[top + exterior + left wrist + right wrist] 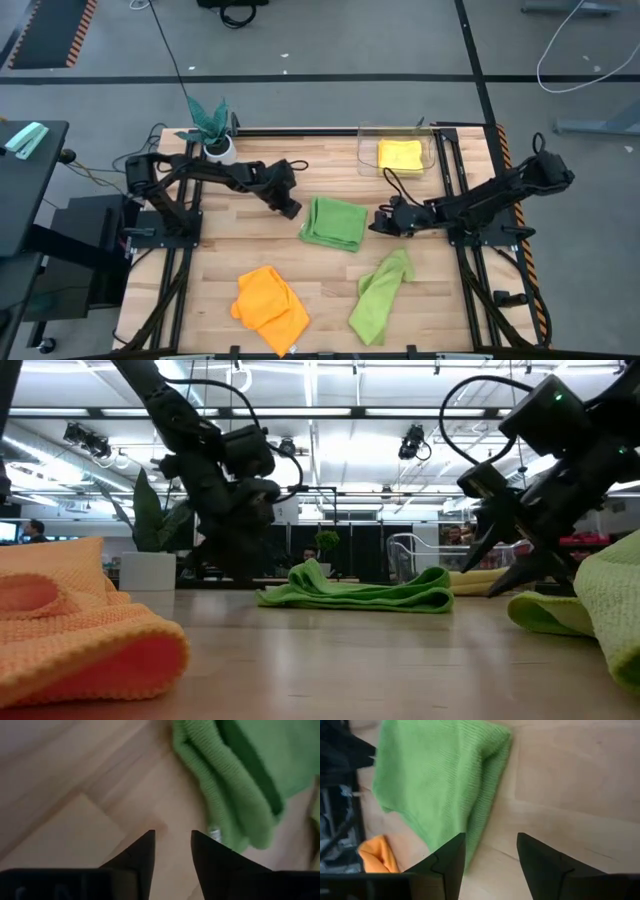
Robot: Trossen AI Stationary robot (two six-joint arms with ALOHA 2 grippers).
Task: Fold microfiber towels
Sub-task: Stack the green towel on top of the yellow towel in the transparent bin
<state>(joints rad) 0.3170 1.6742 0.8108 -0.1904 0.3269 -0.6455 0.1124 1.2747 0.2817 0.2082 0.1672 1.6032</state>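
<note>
A folded lime green towel (pixel 335 223) lies flat at the middle of the table. My left gripper (pixel 291 209) stands open just left of it, its fingers over bare wood beside the towel's edge (pixel 220 800). My right gripper (pixel 378 222) stands open just right of it, close to the folded edge (pixel 485 805). A crumpled orange towel (pixel 270 305) and a second, rumpled green towel (pixel 382 292) lie near the front edge. A yellow towel (pixel 400 155) lies folded in a clear bin at the back.
A teal leafy plant in a white pot (pixel 215 135) stands at the back left corner. The clear bin (pixel 365 150) stands at the back right. Bare wood (pixel 220 240) shows left of the folded towel and between the two front towels.
</note>
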